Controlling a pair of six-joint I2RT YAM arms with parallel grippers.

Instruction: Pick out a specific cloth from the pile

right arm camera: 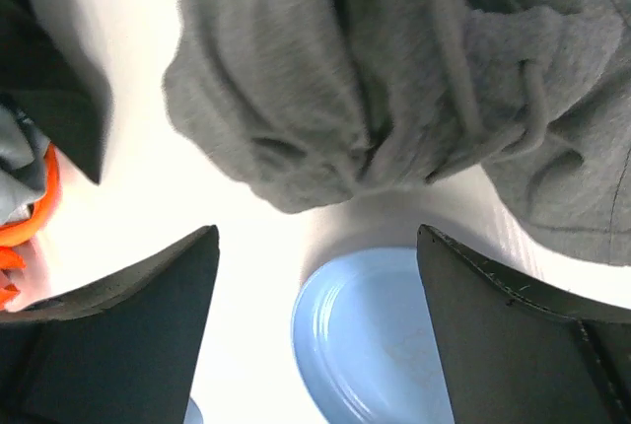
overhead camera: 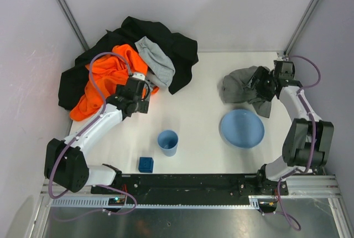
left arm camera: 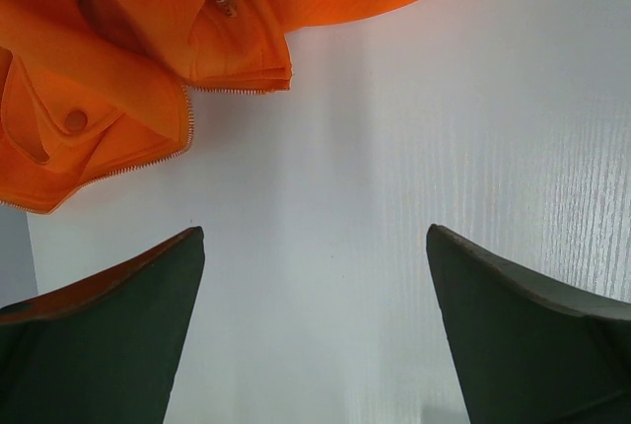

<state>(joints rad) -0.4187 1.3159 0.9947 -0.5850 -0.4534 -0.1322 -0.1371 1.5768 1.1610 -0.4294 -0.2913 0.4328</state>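
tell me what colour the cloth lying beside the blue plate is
The cloth is plain medium-dark grey, seen best in the right wrist view.

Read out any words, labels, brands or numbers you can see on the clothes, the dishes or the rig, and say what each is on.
None: no text can be read in any view.
dark grey cloth, orange garment, black garment, light grey cloth: plain, no label showing.
blue plate, blue cup, small blue block: no markings visible.
black base rail: any print is too small to read.
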